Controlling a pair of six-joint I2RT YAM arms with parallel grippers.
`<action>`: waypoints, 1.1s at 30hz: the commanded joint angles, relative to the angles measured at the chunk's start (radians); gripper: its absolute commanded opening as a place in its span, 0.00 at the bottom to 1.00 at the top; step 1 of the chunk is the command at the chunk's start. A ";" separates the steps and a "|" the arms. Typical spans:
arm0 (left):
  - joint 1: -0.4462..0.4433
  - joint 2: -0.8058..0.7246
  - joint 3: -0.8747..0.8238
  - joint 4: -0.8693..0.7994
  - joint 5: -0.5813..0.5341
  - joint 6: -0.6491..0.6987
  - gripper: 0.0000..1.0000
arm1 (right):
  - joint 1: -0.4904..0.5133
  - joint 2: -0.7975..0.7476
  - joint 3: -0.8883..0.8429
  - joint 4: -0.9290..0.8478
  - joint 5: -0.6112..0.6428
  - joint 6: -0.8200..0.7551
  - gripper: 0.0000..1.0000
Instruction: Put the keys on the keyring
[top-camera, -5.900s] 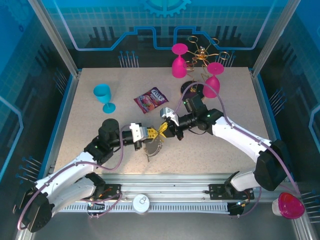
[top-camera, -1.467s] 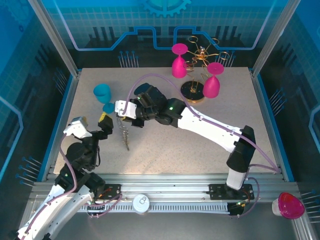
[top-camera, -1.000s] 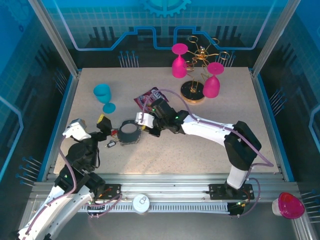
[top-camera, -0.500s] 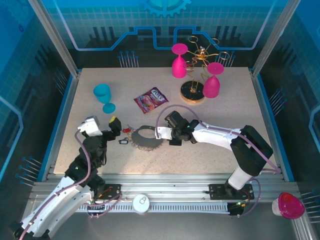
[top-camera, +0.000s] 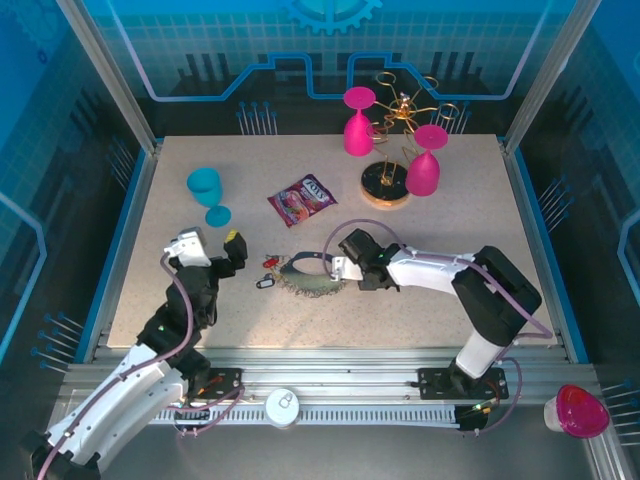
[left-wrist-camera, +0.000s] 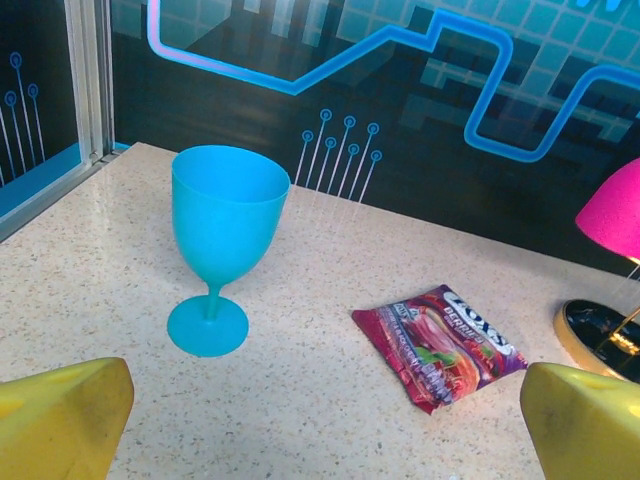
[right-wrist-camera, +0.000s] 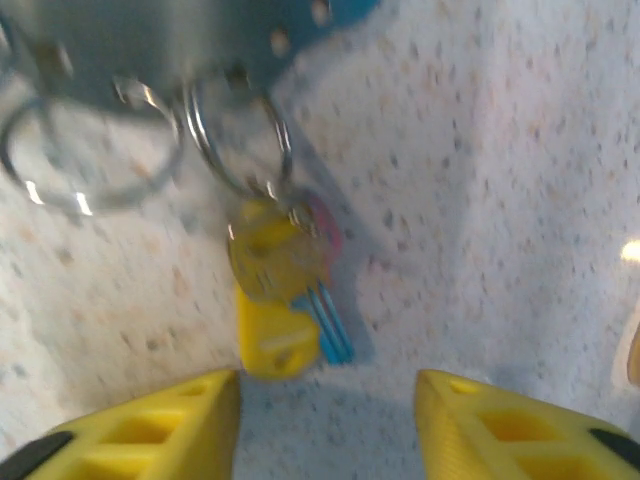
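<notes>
The keyring (top-camera: 303, 281), a dark hoop fringed with silvery beaded chain, lies flat on the table in the top view. Two small keys (top-camera: 267, 273), one red-headed and one black-headed, lie at its left edge. My right gripper (top-camera: 334, 268) sits low at the hoop's right side. In the right wrist view its jaws (right-wrist-camera: 328, 405) stand open with nothing between them. A yellow-headed key (right-wrist-camera: 275, 300) hangs from small metal rings (right-wrist-camera: 235, 140) just ahead of the left finger. My left gripper (top-camera: 214, 247) is open and raised, left of the keys, with nothing in it (left-wrist-camera: 325, 415).
A blue goblet (top-camera: 207, 192) (left-wrist-camera: 225, 215) and a red snack packet (top-camera: 303, 198) (left-wrist-camera: 445, 345) lie behind the keyring. The gold wine-glass rack (top-camera: 388, 187) with two pink goblets (top-camera: 424, 172) stands at the back right.
My right gripper brought the keyring down and rightward, laid it on the table and opened. The left arm moved leftward, away from the keys, and opened.
</notes>
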 joint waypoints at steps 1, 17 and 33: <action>0.013 0.016 0.002 0.023 -0.022 0.063 0.99 | -0.055 -0.085 -0.027 -0.066 0.067 0.016 0.53; 0.327 0.525 0.006 0.432 0.324 0.277 0.99 | -0.585 -0.454 -0.434 0.842 -0.414 0.695 0.69; 0.394 1.061 -0.063 1.043 0.445 0.337 0.99 | -0.680 -0.127 -0.534 1.299 -0.578 0.736 0.76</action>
